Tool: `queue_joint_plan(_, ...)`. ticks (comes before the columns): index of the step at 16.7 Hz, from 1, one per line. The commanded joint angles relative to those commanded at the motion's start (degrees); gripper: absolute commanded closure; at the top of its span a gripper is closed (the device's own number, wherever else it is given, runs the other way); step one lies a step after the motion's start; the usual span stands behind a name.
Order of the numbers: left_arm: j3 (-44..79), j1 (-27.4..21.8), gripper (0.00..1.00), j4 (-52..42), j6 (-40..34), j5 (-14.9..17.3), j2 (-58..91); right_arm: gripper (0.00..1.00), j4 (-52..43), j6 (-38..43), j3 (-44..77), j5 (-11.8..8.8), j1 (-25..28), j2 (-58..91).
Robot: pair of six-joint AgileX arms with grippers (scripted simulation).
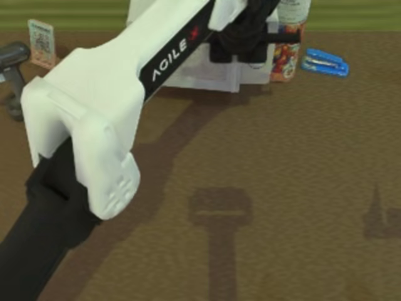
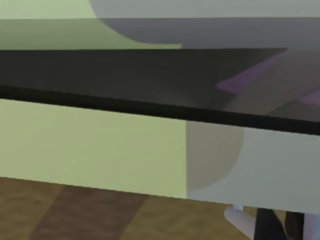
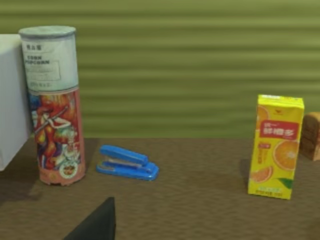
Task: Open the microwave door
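Observation:
The cream-white microwave [image 1: 207, 75] stands at the table's back centre, mostly hidden under my left arm. My left gripper [image 1: 245, 37] is right against its front. The left wrist view is filled by the microwave's pale panel [image 2: 100, 145] with a dark band [image 2: 125, 75] above it, seen from very close. My left gripper [image 2: 272, 227] shows as dark shapes under the panel's lower edge, beside a short pale rod [image 2: 240, 222]. I cannot tell which part is the microwave door. My right gripper [image 3: 97, 225] is out of the top view and points at the table's right back.
A tall popcorn can [image 1: 287, 53] stands against the microwave's right side, with a blue stapler [image 1: 326, 63] next to it. A yellow juice carton [image 3: 275, 145] stands further right. A grey scanner [image 1: 12, 69] and a small card [image 1: 41, 44] are at the back left.

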Motion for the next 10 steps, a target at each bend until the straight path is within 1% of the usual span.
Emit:
queue_joint_plan(7,-23.2,0.5,1.00,11.1,3.9,1.4,-11.4,0.00,0.0,0.0,0.0,0.0,0.0,0.0)
queue_joint_plan(10,-27.9,0.6,1.00,14.1,4.8,2.0,-14.3,0.00,0.0,0.0,0.0,0.0,0.0,0.0)
